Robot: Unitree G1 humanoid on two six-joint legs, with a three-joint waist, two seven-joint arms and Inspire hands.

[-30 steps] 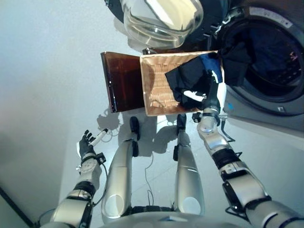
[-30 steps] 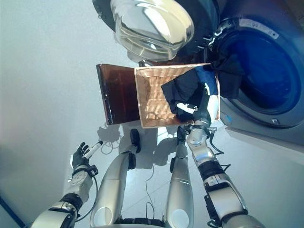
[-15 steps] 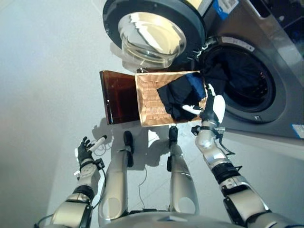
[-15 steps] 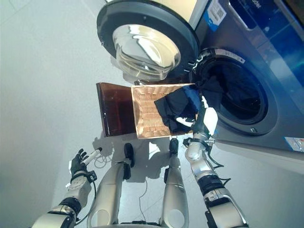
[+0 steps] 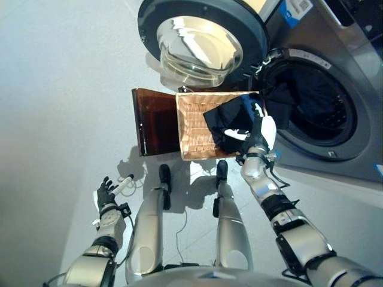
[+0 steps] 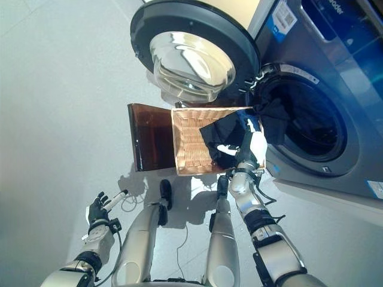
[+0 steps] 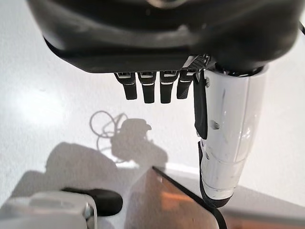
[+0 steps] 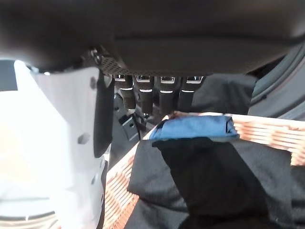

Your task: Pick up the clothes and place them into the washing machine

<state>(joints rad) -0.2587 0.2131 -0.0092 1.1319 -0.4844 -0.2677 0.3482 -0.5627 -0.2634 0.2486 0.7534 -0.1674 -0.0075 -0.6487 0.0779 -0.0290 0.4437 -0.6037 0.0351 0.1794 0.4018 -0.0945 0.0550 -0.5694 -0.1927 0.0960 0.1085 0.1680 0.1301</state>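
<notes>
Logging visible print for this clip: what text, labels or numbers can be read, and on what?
Blue-and-white sticker on the washing machine top: too small to read.
Pale lettering on its control panel: cut off, unreadable.
Small label on its lower front: blurred.
Nothing else shows print.

A heap of dark clothes [image 5: 230, 122], black with a blue piece [image 8: 195, 128] showing among them, lies bunched in the right half of a woven wicker basket [image 5: 192, 128] at the centre of the head views. The basket's left half is bare weave. One black garment [image 5: 276, 98] hangs over the basket's upper right corner and reaches the rim of the washing machine [image 5: 335, 107], which fills the upper right of the frame. Its round glass door [image 5: 200, 39] stands swung open at upper centre, and the drum opening [image 5: 320, 101] is dark.
</notes>
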